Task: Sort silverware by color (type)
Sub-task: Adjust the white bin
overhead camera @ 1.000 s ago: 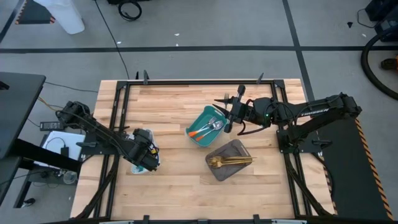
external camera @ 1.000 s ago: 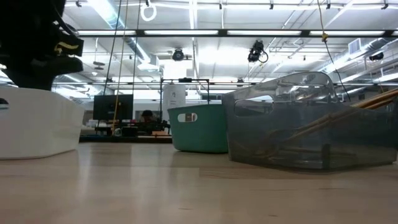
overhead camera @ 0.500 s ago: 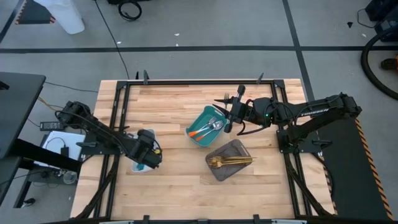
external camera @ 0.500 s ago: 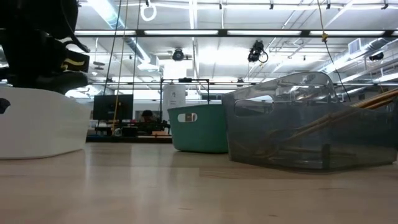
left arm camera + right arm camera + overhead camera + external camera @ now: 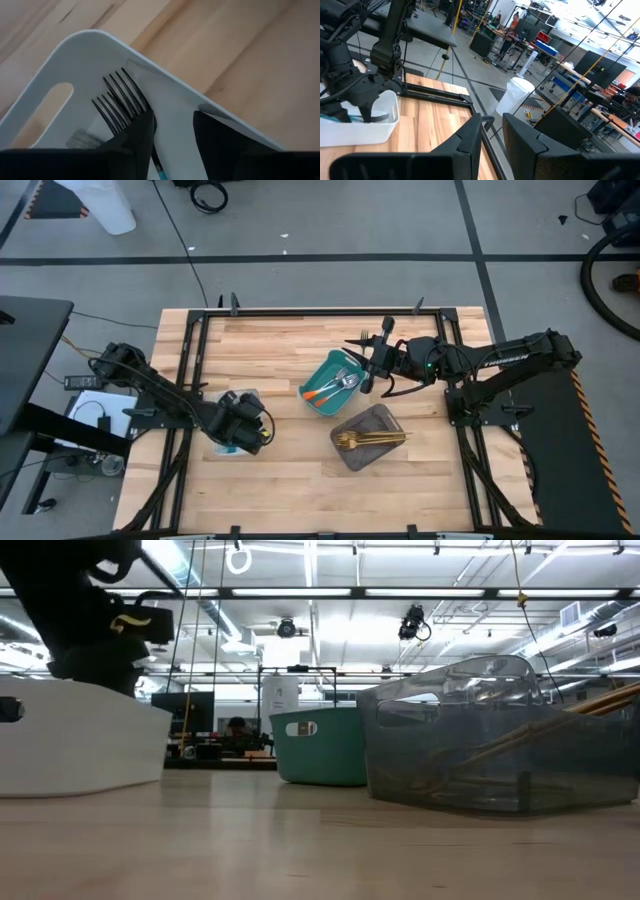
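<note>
Since a second ago the left gripper (image 5: 262,430) is sliding along the table toward the middle, carrying the white tray (image 5: 80,745) sideways in the low view, and its fingers (image 5: 137,135) are parting. They are now standing open over the tray, with the dark-tined forks (image 5: 122,100) lying loose in the corner, touching one finger and not pinched. These forks are looking light, stiff and slick, so the slim teal handle is probably the best place to hold them. The right gripper (image 5: 368,366) is waiting beside the teal tray (image 5: 318,380) holding orange-handled pieces (image 5: 330,390); its fingers are standing narrowly apart, empty. The gold pieces (image 5: 365,440) are resting in the grey tray (image 5: 385,420).
</note>
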Action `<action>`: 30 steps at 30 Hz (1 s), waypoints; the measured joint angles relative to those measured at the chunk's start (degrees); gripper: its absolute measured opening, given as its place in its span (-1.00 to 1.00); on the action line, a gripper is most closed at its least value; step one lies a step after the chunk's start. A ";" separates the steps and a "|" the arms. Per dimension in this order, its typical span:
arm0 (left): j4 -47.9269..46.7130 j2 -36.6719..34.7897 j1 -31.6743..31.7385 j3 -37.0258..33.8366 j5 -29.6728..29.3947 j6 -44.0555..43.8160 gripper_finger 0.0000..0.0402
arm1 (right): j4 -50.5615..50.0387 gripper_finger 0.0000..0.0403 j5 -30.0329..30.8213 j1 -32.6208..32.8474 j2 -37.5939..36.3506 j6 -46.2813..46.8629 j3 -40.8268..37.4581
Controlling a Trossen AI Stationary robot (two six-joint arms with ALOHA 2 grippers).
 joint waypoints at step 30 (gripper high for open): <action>7.08 0.02 0.33 4.88 -2.05 24.05 -0.26 | -0.07 -0.56 -1.15 0.00 0.00 -0.09 0.00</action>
